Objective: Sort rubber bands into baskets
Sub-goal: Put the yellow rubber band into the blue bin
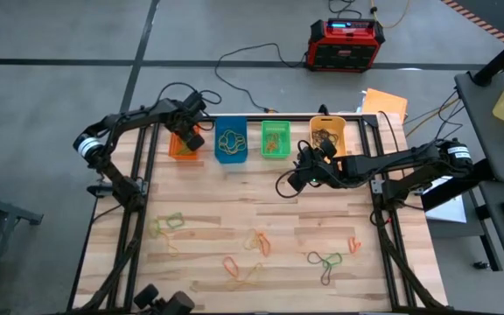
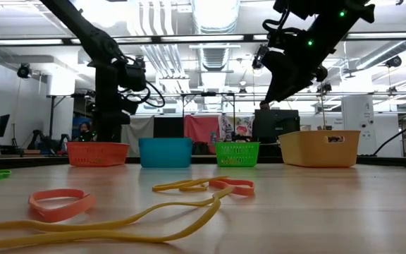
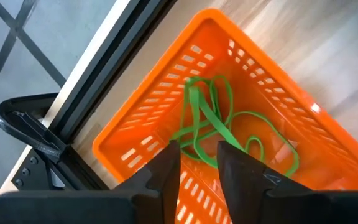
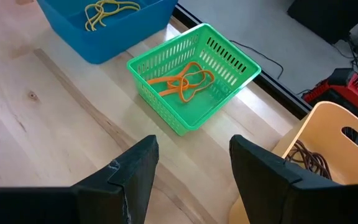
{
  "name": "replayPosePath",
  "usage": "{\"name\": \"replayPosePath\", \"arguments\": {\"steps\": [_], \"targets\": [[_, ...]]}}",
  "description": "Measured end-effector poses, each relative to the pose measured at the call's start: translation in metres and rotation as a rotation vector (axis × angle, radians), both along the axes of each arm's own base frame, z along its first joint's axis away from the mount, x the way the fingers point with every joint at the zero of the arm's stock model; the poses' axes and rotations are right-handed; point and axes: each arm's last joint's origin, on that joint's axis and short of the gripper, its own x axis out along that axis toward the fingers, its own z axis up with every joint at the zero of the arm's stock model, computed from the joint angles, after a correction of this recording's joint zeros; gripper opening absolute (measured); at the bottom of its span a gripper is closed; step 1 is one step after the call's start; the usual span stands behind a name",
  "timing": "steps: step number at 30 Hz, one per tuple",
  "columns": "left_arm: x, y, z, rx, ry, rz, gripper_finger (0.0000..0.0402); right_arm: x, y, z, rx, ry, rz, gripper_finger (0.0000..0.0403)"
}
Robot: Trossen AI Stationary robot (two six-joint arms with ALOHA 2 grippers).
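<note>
Hanging over the orange basket (image 1: 183,145) at the far left of the basket row, the left claw (image 3: 194,163) has its fingers a narrow gap apart with nothing between them. Inside that basket lies a tangle of green rubber bands (image 3: 219,121), just beyond the fingertips.

Next to the orange basket toward the right stands the blue basket (image 1: 230,141), which holds yellow bands (image 4: 107,11). Beside that is the green basket (image 1: 276,139), holding orange bands (image 4: 184,81). Last in the row, farthest from the orange basket, is the larger yellow-orange basket (image 1: 329,134), with dark bands (image 4: 306,158) inside.

The right claw (image 1: 295,179) hovers above the tabletop (image 1: 208,192) just in front of the gap between the green basket and the yellow-orange one. Its fingers stand wide apart and empty.

On the near half of the tabletop, well away from the orange basket, loose bands lie scattered. A green and yellow cluster (image 1: 169,223) sits nearly in line with the orange basket. Farther right are orange loops (image 1: 259,242), then an orange and yellow group (image 1: 241,272) close to the front edge. Right of these lie green and black bands (image 1: 326,262), and a small orange band (image 1: 354,244) rests nearest the right edge.

On the floor beyond the baskets stands a red-and-black box (image 1: 346,45).
</note>
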Motion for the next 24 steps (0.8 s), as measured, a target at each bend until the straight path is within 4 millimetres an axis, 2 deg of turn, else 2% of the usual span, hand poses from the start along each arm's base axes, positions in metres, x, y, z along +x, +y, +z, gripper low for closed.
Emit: {"name": "replayPosePath", "arguments": {"steps": [5, 9, 18, 24], "targets": [[0.002, -0.013, 0.014, 0.015, -0.02, -0.014, 0.0098, 0.0, 0.0, 0.0, 0.0, 0.0, 0.0, 0.0194], [0.008, -0.034, 0.032, 0.046, -0.071, -0.035, 0.0098, 0.0, 0.0, 0.0, -0.001, 0.002, 0.001, 0.0194], [0.035, -0.115, 0.075, 0.124, -0.259, -0.263, 0.0098, 0.002, 0.003, -0.001, 0.063, 0.043, 0.144, 0.0194], [0.043, -0.175, 0.084, 0.119, -0.374, -0.454, 0.0098, 0.009, 0.017, 0.001, 0.108, 0.029, 0.362, 0.0194]]}}
